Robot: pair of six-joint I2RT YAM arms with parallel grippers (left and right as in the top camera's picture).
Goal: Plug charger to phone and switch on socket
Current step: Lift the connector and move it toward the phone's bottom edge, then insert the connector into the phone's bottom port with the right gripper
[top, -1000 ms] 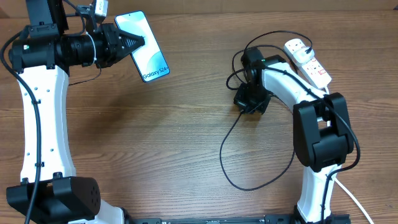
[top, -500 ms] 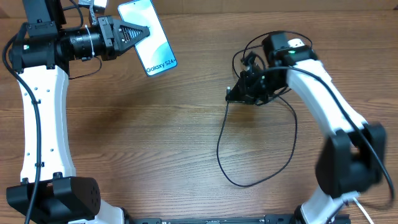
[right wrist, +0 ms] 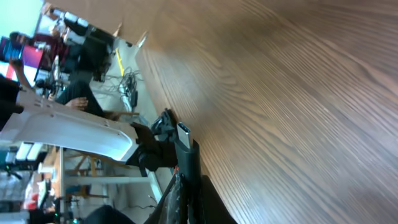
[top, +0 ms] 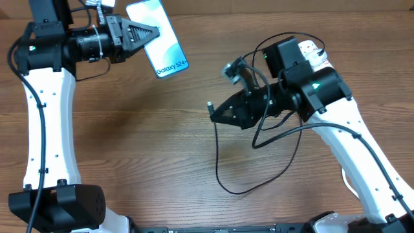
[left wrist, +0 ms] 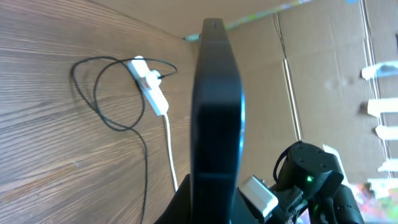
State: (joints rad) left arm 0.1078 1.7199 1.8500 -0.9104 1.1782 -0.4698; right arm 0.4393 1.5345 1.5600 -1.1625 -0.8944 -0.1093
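Observation:
The phone [top: 164,43], with its blue screen reading "Galaxy S24", is held above the table at the back left by my left gripper [top: 146,32], which is shut on the middle of its left edge. In the left wrist view the phone [left wrist: 216,106] shows edge-on. My right gripper [top: 218,111] is shut on the charger's connector tip [top: 210,105], lifted at mid-table and pointing left. The black cable [top: 223,169] loops down and back. In the right wrist view the connector [right wrist: 185,138] sticks out of the jaws. The socket [top: 315,55] lies at the back right, mostly hidden by my right arm.
The socket also shows in the left wrist view [left wrist: 149,84], with its thick white cord [left wrist: 169,149] and a loop of black cable beside it. Cardboard walls stand behind the table's far edge.
My right gripper has lifted the connector and moved it left, toward the table's middle, dragging the cable along. My left gripper has shifted the phone slightly to the right.

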